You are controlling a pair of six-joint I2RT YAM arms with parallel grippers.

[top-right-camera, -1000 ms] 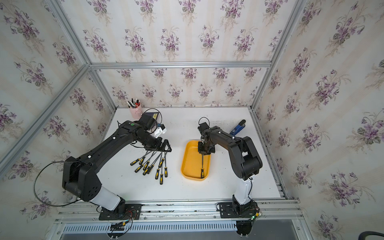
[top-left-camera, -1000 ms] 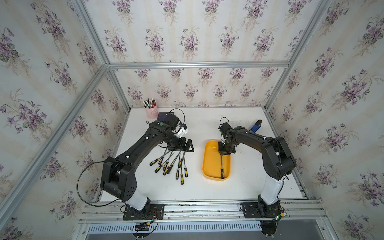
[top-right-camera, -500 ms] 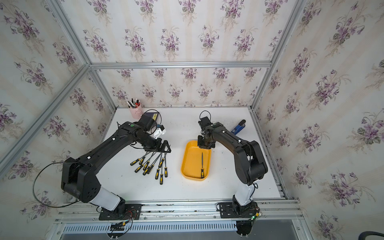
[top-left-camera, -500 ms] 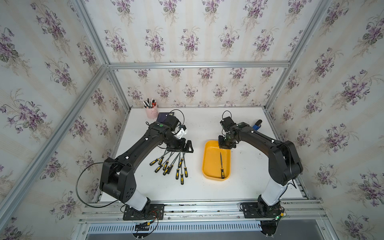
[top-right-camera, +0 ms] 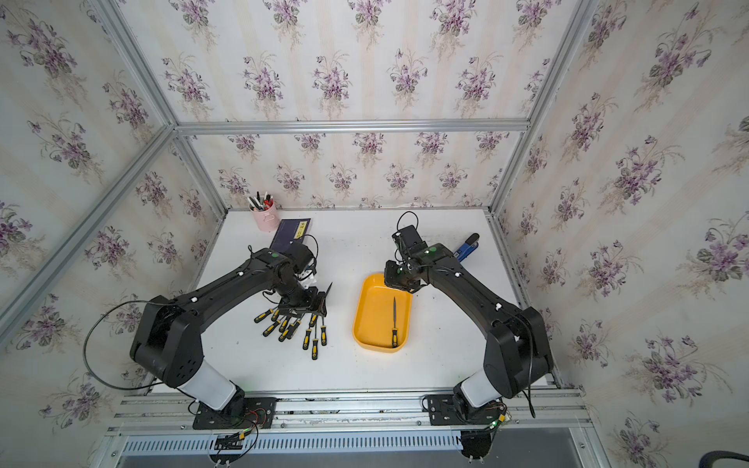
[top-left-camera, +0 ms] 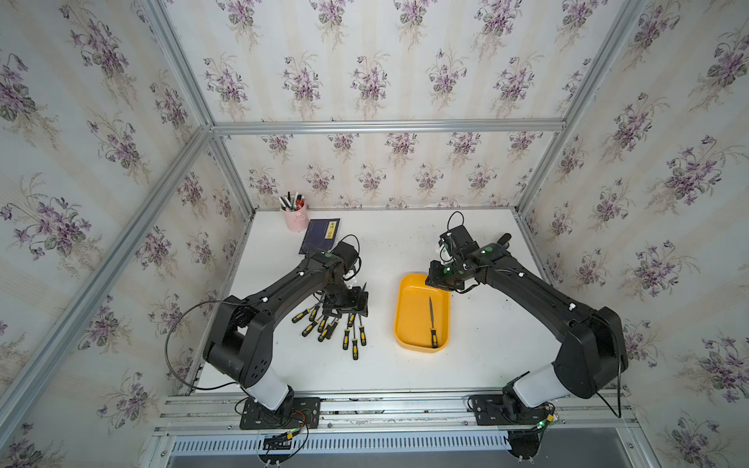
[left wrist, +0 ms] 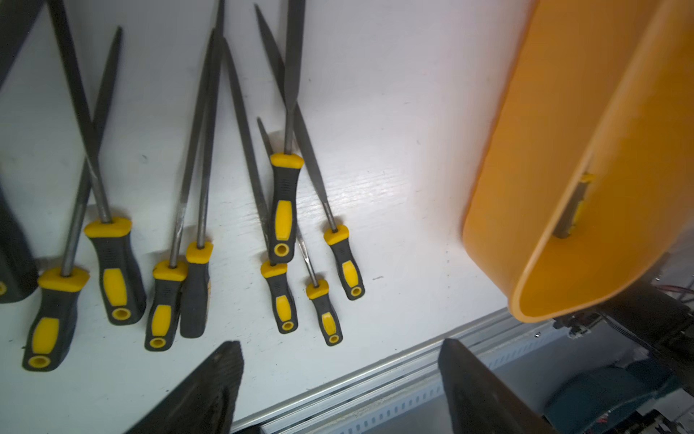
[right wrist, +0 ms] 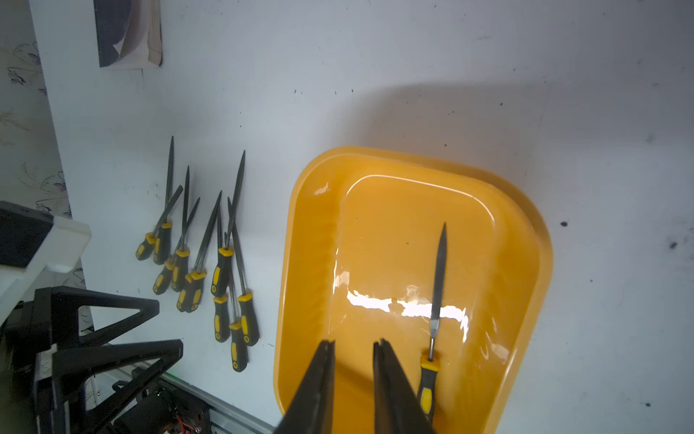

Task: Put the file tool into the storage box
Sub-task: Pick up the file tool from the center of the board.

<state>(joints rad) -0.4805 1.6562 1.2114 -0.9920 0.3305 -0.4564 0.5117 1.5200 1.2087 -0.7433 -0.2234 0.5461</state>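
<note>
Left gripper [left wrist: 340, 345] hovers with jaws apart over the loose files [left wrist: 281, 210] on the table [left wrist: 394, 150]. One file tool [right wrist: 437, 285] lies inside the yellow storage box [right wrist: 296, 233]; right gripper [right wrist: 353, 342], jaws narrowly apart and empty, hangs above its far end.

Both black arms [top-left-camera: 283, 289] have white bottoms [top-left-camera: 265, 387], loopy wires [top-left-camera: 166, 344], and a pointy left hand [left wrist: 340, 344] and right hand [right wrist: 353, 341].
</note>
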